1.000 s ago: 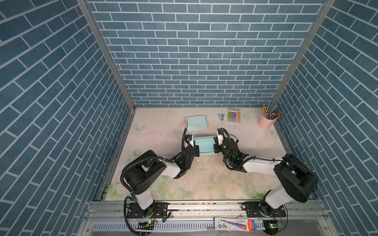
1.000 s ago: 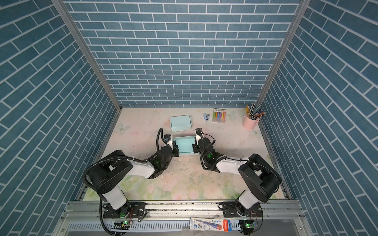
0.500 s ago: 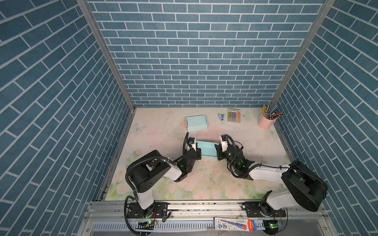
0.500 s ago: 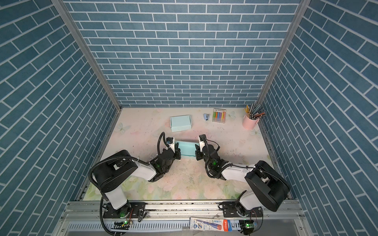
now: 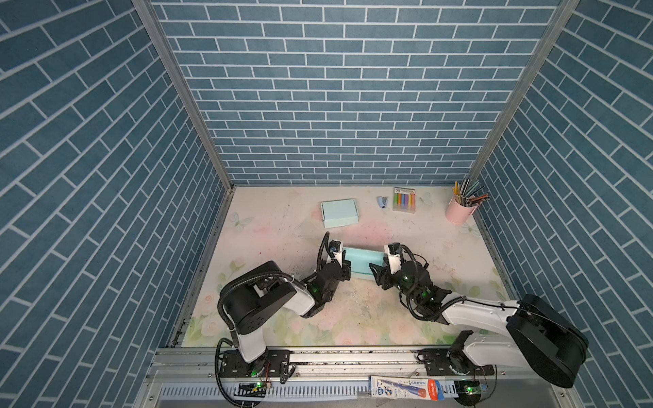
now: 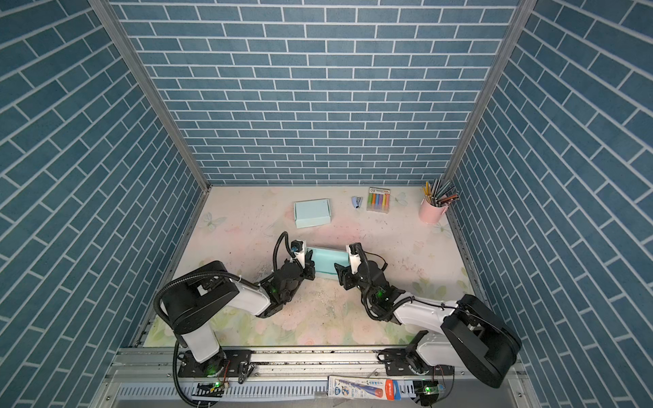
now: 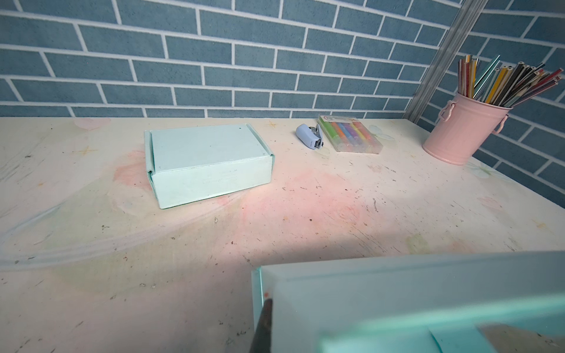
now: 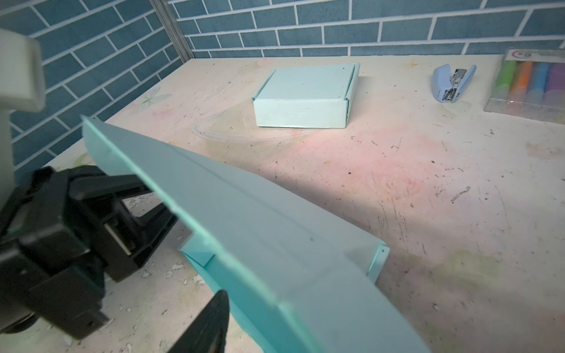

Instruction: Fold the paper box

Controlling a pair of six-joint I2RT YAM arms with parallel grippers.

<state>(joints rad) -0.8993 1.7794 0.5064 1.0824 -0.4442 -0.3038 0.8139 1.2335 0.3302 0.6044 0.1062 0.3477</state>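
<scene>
One paper box (image 5: 362, 263) — left jaws pinch it, right jaws parted alongside.

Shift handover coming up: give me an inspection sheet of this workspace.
Surface: floral table, scuffed, pale flakes near the arms.
Job's things: unfinished box between the grippers, one panel tilted up.
Clutter: folded box, stapler, marker pack, pencil cup along the back.
Grippers: left gripper shut on the box's end; right gripper open beside its other end.
Cables: cable loops over both wrists, none across the box.
Surroundings: brick-pattern walls; rail in front.
</scene>
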